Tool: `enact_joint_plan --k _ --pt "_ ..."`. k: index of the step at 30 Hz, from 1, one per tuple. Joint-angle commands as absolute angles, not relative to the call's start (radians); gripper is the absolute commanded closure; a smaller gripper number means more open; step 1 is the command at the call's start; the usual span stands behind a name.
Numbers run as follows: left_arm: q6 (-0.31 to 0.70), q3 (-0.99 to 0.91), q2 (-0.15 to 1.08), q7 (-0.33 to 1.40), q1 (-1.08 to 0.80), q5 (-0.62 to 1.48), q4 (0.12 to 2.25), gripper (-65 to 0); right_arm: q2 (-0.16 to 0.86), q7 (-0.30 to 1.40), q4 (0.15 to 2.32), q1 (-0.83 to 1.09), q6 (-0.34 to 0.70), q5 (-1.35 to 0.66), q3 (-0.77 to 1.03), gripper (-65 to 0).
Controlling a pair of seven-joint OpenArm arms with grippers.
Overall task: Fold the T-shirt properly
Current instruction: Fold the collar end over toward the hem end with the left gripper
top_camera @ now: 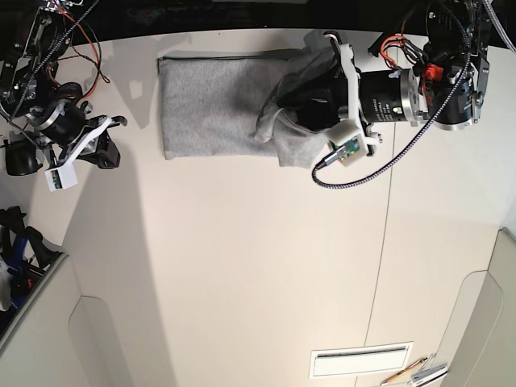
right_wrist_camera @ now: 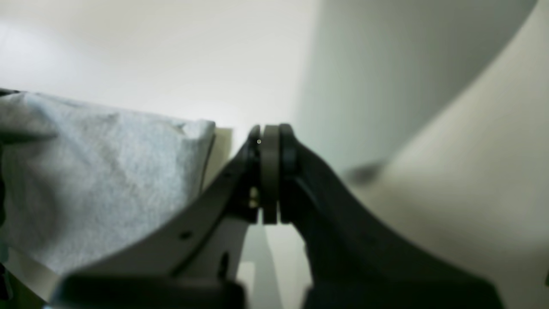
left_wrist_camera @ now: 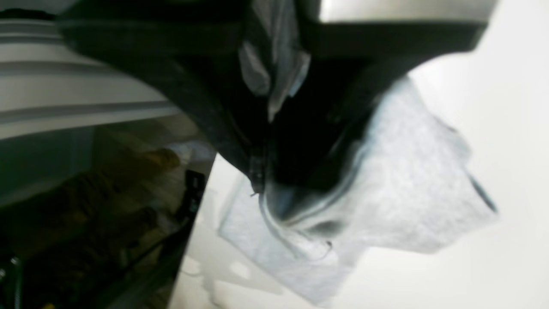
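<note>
- My left gripper [top_camera: 284, 106] is pinched on the T-shirt [top_camera: 214, 105]: in the left wrist view a bunched fold of soft heather-grey knit sits up between the dark jaws, and more cloth hangs below it in loose drapes.
- The cloth in that grip is lifted off the counter [top_camera: 258, 266]; a dark-edged seam runs along the drooping hem just below the left gripper.
- The rest of the T-shirt lies flat on the counter beyond the left gripper's tip: a roughly rectangular grey panel, plain side up, few wrinkles, near the counter's far edge.
- Next to the grip the fabric rumples into a raised, curled flap.
- My right gripper [right_wrist_camera: 269, 171] is pressed together with nothing between its jaws; the matte black fingers meet flush on a thin grey pad.
- The right gripper is apart from the shirt, off the panel's far end; the right wrist view shows the grey edge off to one side, not touching.
- The counter is smooth, matte and off-white, with one thin straight seam running across it.
- A black cable [top_camera: 379, 165] loops under my left wrist.
</note>
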State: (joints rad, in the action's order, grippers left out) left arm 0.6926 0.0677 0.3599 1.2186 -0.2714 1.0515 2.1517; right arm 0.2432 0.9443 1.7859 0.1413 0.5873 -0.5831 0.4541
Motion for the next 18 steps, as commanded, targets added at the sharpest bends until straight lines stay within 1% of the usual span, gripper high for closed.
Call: enact_joint_plan --k 1,8,13,18 --pt "0.698 0.080 0.359 1.188 -0.265 1.076 2.170 0.0 0.254 0.918 1.803 0.131 0.590 -0.602 0.461 0.0" --pt "0.698 0.164 0.274 1.155 -0.200 0.970 2.160 0.0 0.252 0.917 1.803 0.132 0.589 -0.602 0.461 0.0" --pt "0.698 0.213 0.213 1.148 -0.165 0.908 2.094 0.0 0.252 0.916 1.803 0.149 0.587 -0.602 0.461 0.0" --pt "0.698 0.244 0.176 1.143 -0.134 0.893 2.023 0.0 0.252 0.908 1.803 0.150 0.587 -0.602 0.461 0.0"
